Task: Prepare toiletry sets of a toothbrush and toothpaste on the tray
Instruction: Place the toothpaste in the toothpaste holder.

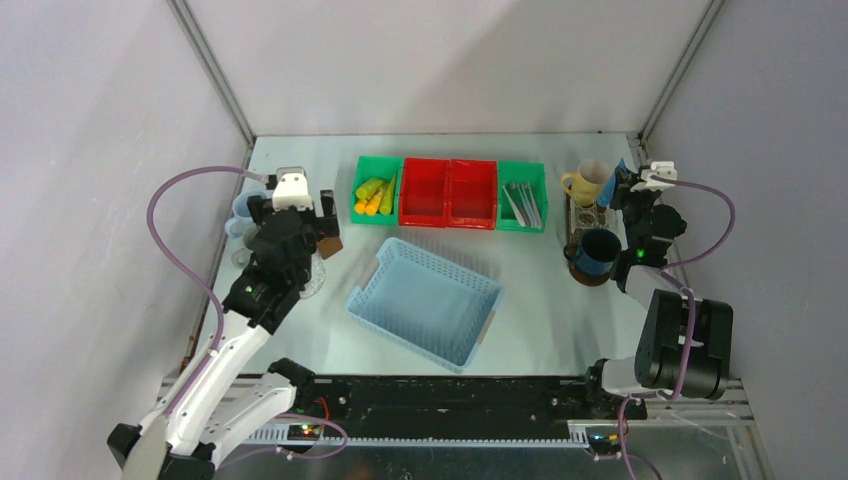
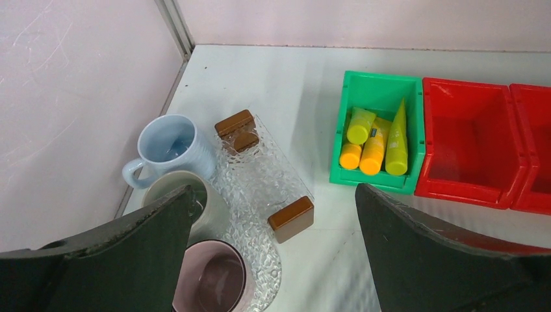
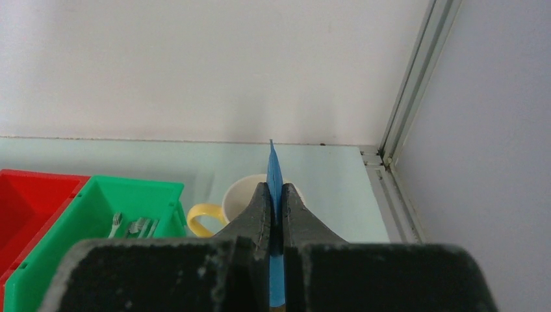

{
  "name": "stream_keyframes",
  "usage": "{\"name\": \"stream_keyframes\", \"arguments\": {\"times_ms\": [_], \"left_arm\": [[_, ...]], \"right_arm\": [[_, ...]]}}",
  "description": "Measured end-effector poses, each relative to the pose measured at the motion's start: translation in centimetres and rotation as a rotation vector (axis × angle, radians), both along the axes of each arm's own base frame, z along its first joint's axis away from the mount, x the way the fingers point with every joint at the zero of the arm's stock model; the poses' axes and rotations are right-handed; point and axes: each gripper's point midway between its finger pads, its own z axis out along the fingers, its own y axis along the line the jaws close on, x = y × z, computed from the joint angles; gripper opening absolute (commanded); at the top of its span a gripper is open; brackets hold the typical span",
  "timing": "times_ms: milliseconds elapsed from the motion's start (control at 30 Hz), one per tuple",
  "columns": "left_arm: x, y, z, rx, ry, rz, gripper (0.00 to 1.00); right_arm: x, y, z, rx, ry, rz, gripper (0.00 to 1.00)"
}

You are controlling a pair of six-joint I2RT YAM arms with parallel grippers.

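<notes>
Pinching blue tube [image 3: 275, 172] by its middle, right pincer [image 3: 276, 214] holds it upright beside cream mug [image 3: 242, 190] at 1 o'clock, likely for drop-in. Left pincer [image 2: 273, 192] spread, empty, 9 o'clock.

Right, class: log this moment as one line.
left gripper open, empty | right gripper shut on blue tube near cream mug | dark blue mug on tray
</notes>
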Motion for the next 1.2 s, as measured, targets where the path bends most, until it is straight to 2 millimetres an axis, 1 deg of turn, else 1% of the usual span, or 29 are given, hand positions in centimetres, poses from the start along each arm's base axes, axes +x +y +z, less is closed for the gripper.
{"name": "stream_keyframes", "arguments": {"times_ms": [300, 467, 633, 800, 967, 1200], "left_arm": [[0.1, 0.2, 0.1, -0.003, -0.005, 0.007, 1.0], [0.1, 0.3, 0.1, -0.003, -0.003, 0.01, 1.0], [0.3, 0.2, -0.2, 0.0, 0.004, 0.007, 1.0], [0.3, 0.1, -0.2, -0.002, 0.004, 0.003, 1.0], [0.4, 0.0, -0.2, -0.004, 0.005, -0.004, 1.0], [0.4, 0.0, -0.2, -0.005, 0.004, -0.005, 1.0]], "right_arm": [[0.4, -0.2, -0.3, 0.012, -0.046, -0.006, 0.0], [0.2, -0.1, -0.4, 0.013, -0.058, -0.006, 0.0], [-0.2, -0.1, -1.2, 0.019, -0.04, -0.007, 0.0], [-0.6, 0.0, -0.5, 0.015, -0.055, -0.007, 0.0], [-0.6, 0.1, -0.6, 0.016, -0.054, -0.006, 0.0], [-1.2, 0.4, -2.1, 0.029, -0.025, -0.018, 0.0]]}}
